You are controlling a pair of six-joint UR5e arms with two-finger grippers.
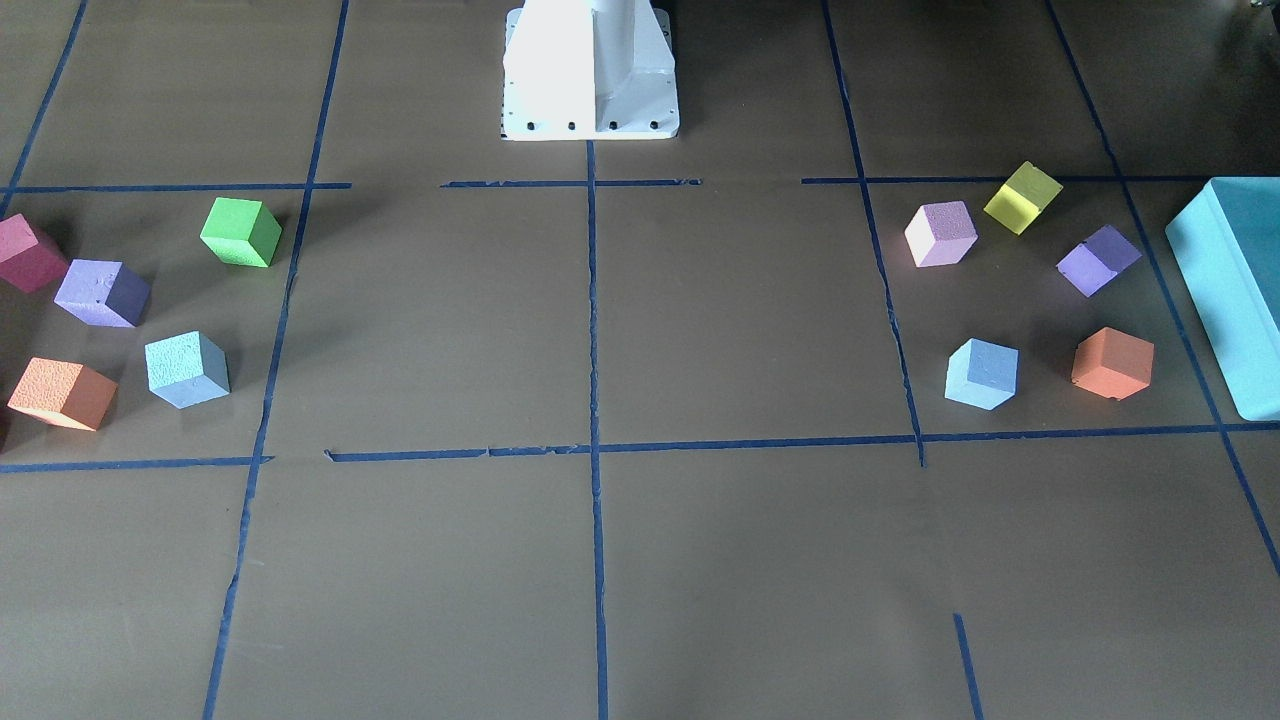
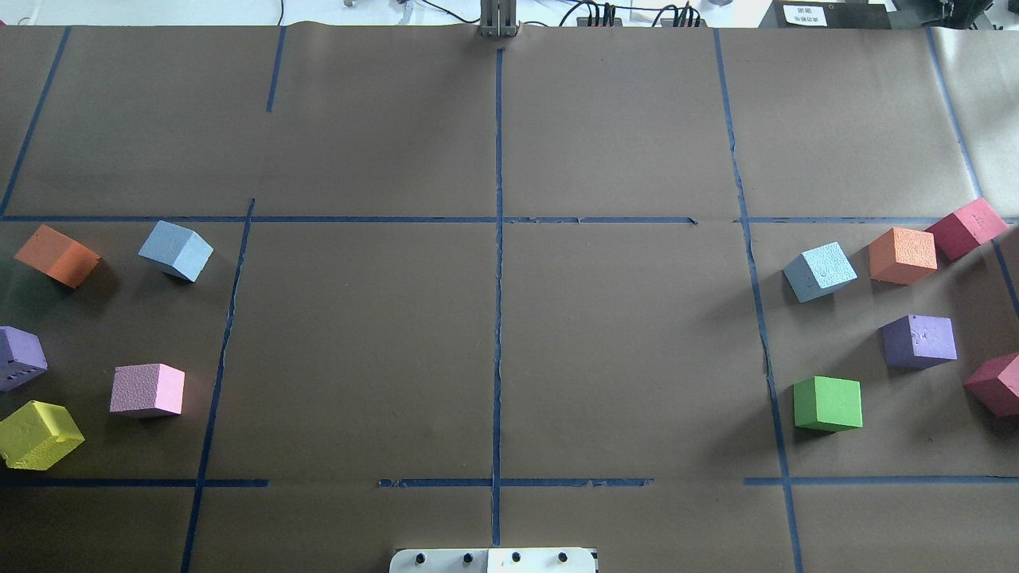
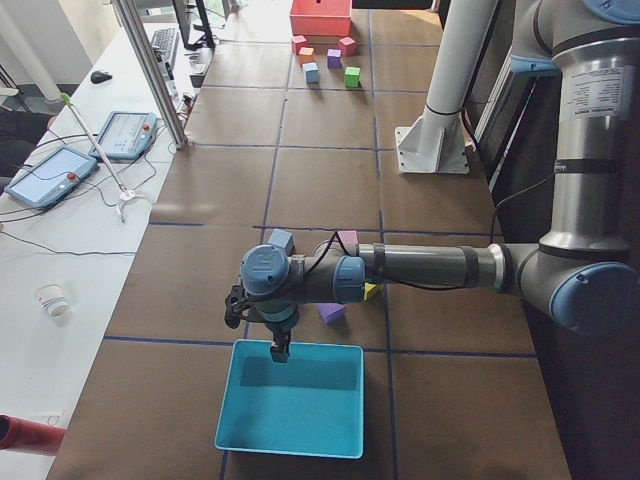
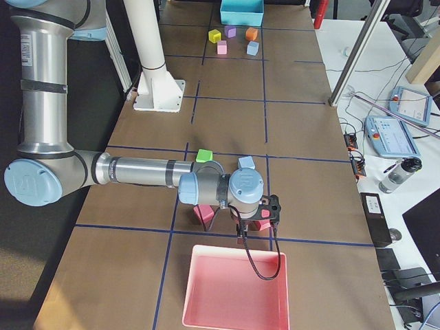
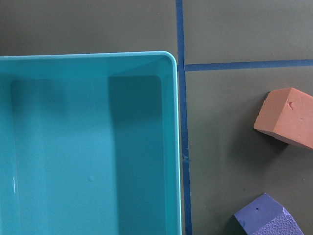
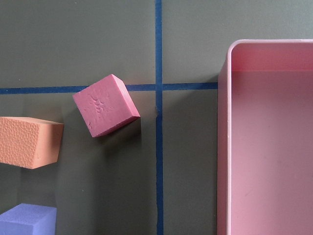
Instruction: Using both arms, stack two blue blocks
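One blue block (image 2: pixel 176 250) lies on my left side of the table, beside an orange cube; it also shows in the front view (image 1: pixel 982 374). The other blue block (image 2: pixel 820 271) lies on my right side, also in the front view (image 1: pixel 187 369). Both stand alone on the brown paper. My left gripper (image 3: pixel 280 350) hangs over the near edge of the turquoise box (image 3: pixel 292 397), away from its blue block (image 3: pixel 281 241). My right gripper (image 4: pixel 242 234) hangs by the pink tray (image 4: pixel 237 289). I cannot tell whether either is open or shut.
Several coloured cubes ring each blue block: orange (image 2: pixel 57 255), purple (image 2: pixel 17 357), pink (image 2: pixel 148 389) and yellow (image 2: pixel 38 434) on the left; orange (image 2: pixel 902 255), crimson (image 2: pixel 966 227), purple (image 2: pixel 919 341) and green (image 2: pixel 828 403) on the right. The white pedestal (image 1: pixel 590 70) stands at the middle.
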